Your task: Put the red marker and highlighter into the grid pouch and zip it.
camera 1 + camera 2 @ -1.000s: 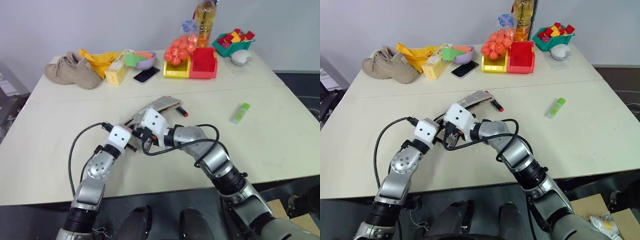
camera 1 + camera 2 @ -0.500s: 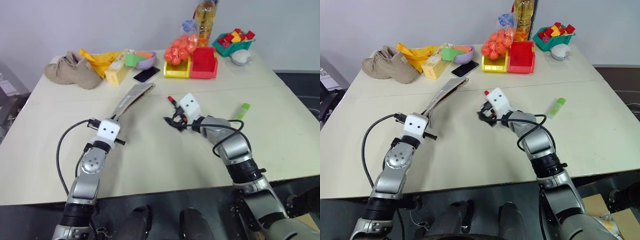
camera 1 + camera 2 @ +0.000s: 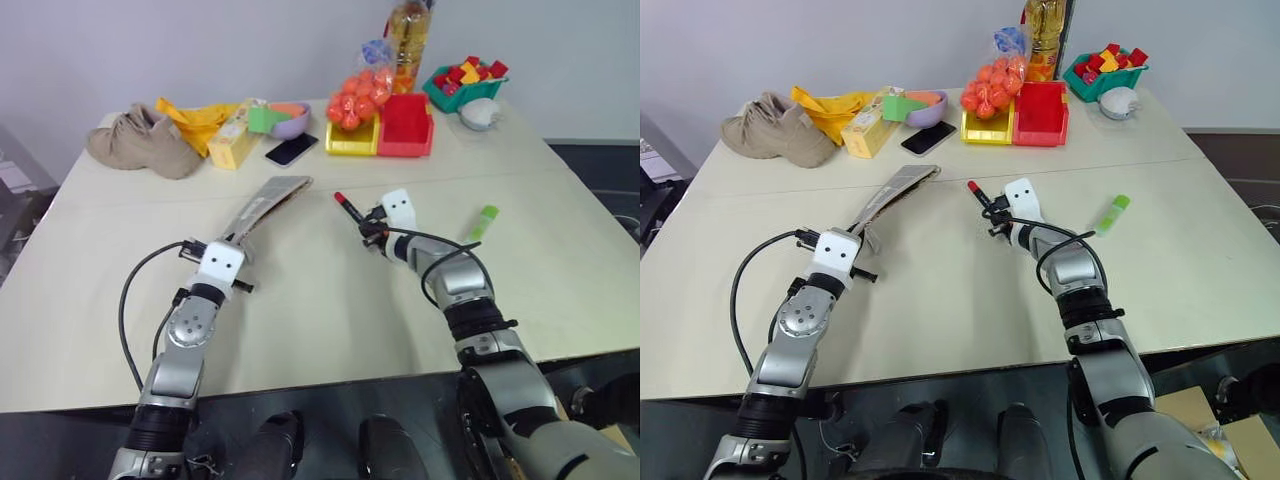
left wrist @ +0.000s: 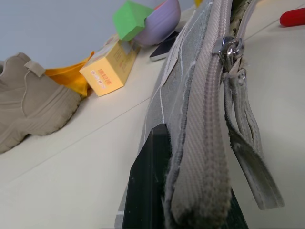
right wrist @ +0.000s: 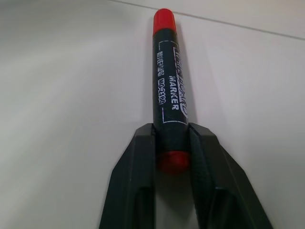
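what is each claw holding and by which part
Left claw grips the grid pouch by its near zip edge. Right claw pinches the red marker at its near red end.

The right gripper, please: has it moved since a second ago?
Yes. The right gripper has swung right, away from the grid pouch, toward the highlighter, and now clasps the red marker.

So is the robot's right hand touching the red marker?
Touching. In the right wrist view both black fingers press against the sides of the red marker, no gap showing.
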Robot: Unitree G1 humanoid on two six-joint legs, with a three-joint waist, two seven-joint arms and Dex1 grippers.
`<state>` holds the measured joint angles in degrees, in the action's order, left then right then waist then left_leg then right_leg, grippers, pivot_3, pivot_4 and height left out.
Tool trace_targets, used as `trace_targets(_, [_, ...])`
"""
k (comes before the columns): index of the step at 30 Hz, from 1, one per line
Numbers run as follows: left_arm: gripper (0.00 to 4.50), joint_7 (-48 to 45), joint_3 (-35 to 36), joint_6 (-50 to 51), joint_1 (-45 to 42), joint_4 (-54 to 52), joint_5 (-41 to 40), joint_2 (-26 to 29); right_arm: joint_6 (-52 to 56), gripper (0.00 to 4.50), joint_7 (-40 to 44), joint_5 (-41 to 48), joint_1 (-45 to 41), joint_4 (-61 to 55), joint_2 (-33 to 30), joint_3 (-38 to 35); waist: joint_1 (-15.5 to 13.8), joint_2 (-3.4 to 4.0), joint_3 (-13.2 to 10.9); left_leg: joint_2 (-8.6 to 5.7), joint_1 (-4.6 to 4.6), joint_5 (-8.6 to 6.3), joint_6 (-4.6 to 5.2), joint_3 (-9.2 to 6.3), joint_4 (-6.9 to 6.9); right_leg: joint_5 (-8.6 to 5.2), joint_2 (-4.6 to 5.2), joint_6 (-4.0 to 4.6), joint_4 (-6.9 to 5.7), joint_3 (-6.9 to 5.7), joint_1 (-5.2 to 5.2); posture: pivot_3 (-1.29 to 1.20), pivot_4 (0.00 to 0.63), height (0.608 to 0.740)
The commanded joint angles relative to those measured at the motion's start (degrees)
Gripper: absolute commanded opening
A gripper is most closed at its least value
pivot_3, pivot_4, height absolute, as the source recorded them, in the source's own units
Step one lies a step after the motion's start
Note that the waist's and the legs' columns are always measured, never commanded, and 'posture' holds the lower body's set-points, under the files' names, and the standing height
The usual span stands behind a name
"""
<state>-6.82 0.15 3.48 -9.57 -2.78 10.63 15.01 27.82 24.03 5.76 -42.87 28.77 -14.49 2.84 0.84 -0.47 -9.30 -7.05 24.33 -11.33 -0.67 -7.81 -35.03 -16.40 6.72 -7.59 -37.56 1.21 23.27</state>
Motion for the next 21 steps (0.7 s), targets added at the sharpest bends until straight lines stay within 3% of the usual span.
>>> trace_targets(1, [0.00,0.76,0.61,-0.18,-0.77,-0.86,-0.08,0.04,-2.48,0.37,1.82,0.02,0.53,-8.29,-1.33,0.03,-0.05,0.00,0.00,0.00,0.00,0.00,0.00,0.00,0.00,0.00,0.00,0.00,0.00,0.00,0.00,0.00,0.150,0.740])
trace_targets(10, [0.00,-0.83,0.21,-1.04,-1.83,-0.23,-1.31,0.01,-2.08,0.37,15.89,3.35,7.71,-32.16,-10.78,2.80,-0.04,0.01,0.00,0.00,0.06,-0.01,0.01,-0.02,-0.02,0.00,0.01,-0.01,0.01,-0.04,0.02,0.00,0.150,0.740])
trace_targets(21, [0.00,-1.59,-0.85,-1.12,-2.61,-0.43,-1.90,-0.56,-0.28,0.37,16.37,2.08,8.14,-33.81,-10.75,5.44,-0.23,0.00,-0.01,0.00,0.06,-0.01,0.01,-0.01,-0.05,0.00,0.03,-0.01,0.01,-0.04,0.01,0.00,0.150,0.740])
